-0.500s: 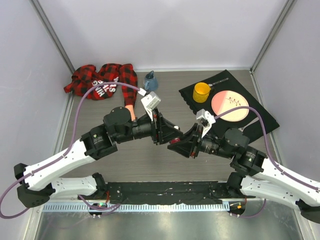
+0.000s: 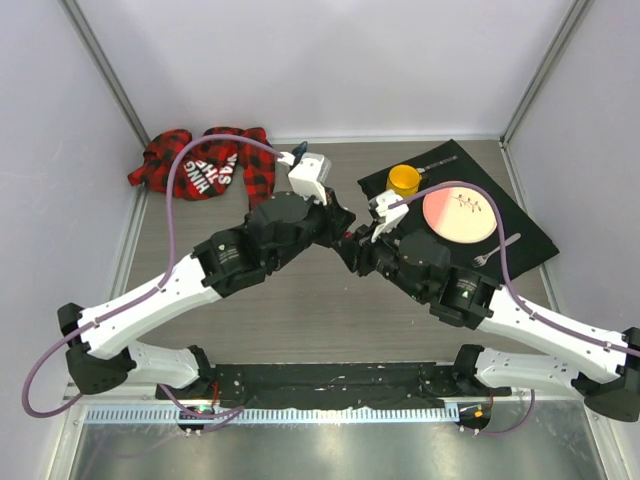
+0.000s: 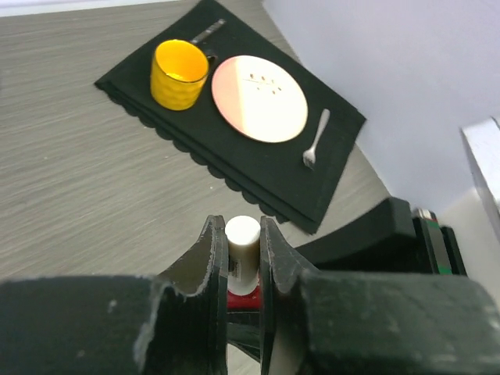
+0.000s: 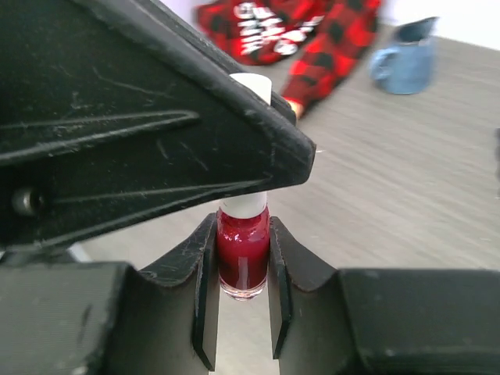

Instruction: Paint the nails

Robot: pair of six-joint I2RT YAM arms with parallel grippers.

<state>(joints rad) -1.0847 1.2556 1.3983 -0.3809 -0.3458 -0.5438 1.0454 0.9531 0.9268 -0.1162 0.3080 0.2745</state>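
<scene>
A small red polish bottle point(image 4: 243, 254) with a white cap point(image 3: 242, 234) hangs above the table between the two arms. My right gripper point(image 4: 243, 226) is shut on its glass body. From the other side, my left gripper point(image 3: 242, 228) is shut on the cap. In the top view the two grippers point(image 2: 340, 228) point(image 2: 358, 250) meet at mid-table and hide the bottle. The mannequin hand's red-and-black plaid sleeve point(image 2: 205, 160) lies at the back left. Only a peach sliver of the hand point(image 4: 294, 106) shows in the right wrist view. The nails cannot be made out.
At the back right lies a black placemat point(image 2: 535, 240) with a yellow cup point(image 2: 404, 180), a pink plate point(image 2: 460, 213) and a fork point(image 2: 495, 252). A small blue cup point(image 4: 406, 62) stands beside the sleeve. Grey walls close in the table on three sides.
Both grippers have moved toward the back of the table with the bottle between them. The left jaws have closed onto the white cap.
</scene>
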